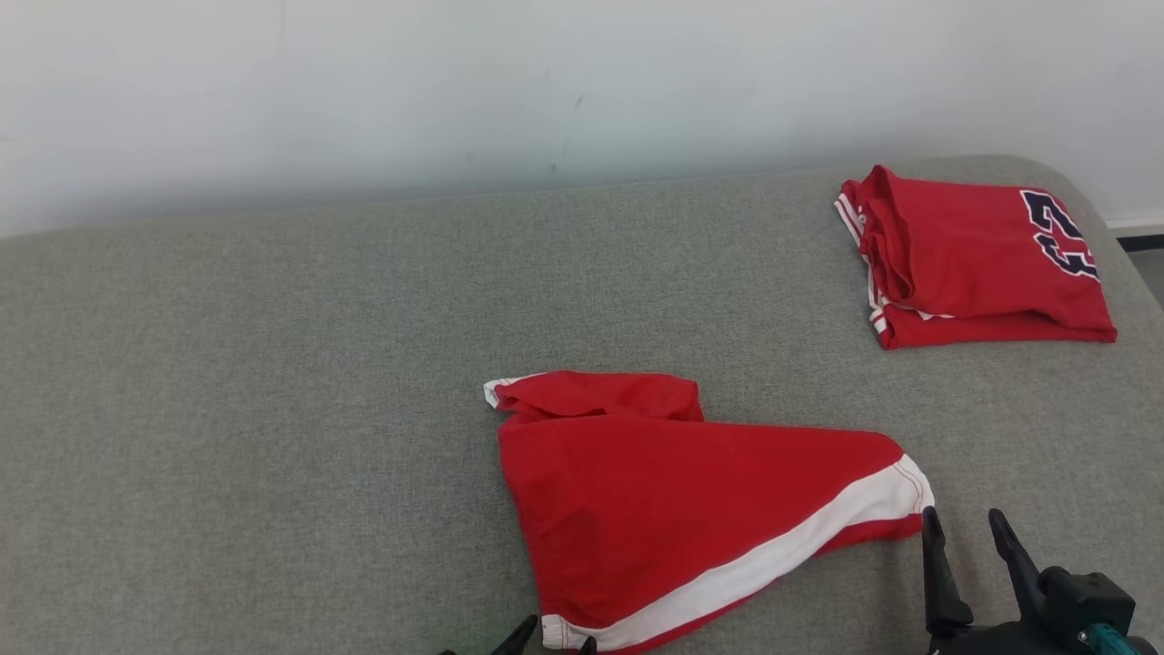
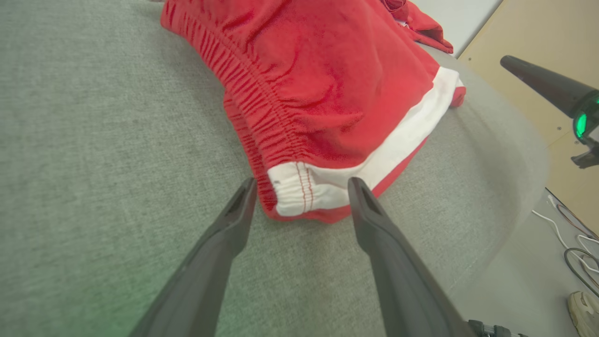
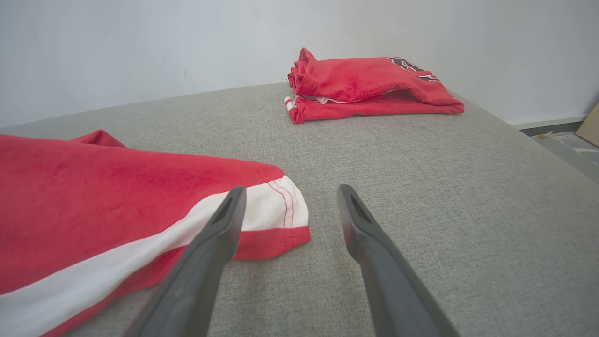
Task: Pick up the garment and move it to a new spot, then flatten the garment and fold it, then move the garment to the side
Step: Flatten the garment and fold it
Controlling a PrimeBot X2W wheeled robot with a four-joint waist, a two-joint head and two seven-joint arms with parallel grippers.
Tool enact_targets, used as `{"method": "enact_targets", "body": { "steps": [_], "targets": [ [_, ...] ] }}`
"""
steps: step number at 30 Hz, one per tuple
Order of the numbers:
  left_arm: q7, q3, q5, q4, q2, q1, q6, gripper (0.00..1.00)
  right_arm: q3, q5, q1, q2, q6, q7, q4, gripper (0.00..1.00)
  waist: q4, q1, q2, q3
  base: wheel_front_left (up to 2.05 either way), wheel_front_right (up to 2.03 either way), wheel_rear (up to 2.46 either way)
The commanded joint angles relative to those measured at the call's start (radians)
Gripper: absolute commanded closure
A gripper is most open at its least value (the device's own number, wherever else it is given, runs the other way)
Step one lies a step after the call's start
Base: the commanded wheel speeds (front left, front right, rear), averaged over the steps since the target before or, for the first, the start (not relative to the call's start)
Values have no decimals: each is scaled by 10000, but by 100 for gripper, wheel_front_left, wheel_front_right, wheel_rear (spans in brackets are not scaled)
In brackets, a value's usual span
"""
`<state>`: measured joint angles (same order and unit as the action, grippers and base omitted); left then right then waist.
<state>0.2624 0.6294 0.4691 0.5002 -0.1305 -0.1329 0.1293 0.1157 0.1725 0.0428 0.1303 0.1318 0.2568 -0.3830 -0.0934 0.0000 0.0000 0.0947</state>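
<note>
The garment point(image 1: 673, 509) is a pair of red shorts with a white side stripe, lying loosely flat on the grey cushion point(image 1: 273, 409). My left gripper point(image 1: 556, 637) stands open at the shorts' near waistband corner. In the left wrist view its fingers point(image 2: 234, 220) straddle that white corner of the garment point(image 2: 318, 84) without closing on it. My right gripper point(image 1: 964, 516) is open just right of the white hem corner, holding nothing. In the right wrist view the right gripper point(image 3: 291, 191) has its left finger over the garment's point(image 3: 93, 196) hem edge.
A folded red jersey point(image 1: 978, 259) with dark numbers lies at the cushion's far right corner, near the white wall point(image 1: 546, 82). The cushion's right edge drops to a floor with cables point(image 2: 571, 243) and a shoe point(image 2: 582, 309).
</note>
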Motion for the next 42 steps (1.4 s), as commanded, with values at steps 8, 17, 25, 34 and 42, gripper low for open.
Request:
{"method": "enact_targets", "body": {
  "steps": [8,17,25,34,42],
  "targets": [
    [16,388,483,548,70,-429,16,100,42,-70,67,-72,-29,77,-58,0,64,0,0,-8,0,0,0],
    [16,-465,339,-194,-396,-267,15,100,42,-18,18,-91,-29,87,-86,0,412,0,0,-66,0,0,0],
    [16,-1556,89,-1023,-1342,507,15,100,-154,117,-90,-135,-29,78,-130,0,681,0,0,-71,0,0,0],
    [16,-1496,154,-1042,-1245,857,15,0,-780,300,-522,80,-29,79,-187,0,874,0,0,-154,0,0,0],
    [16,-1594,97,-1344,-1377,903,15,0,-1763,498,-1406,489,-29,-83,341,0,913,0,0,-279,0,0,0]
  ]
}}
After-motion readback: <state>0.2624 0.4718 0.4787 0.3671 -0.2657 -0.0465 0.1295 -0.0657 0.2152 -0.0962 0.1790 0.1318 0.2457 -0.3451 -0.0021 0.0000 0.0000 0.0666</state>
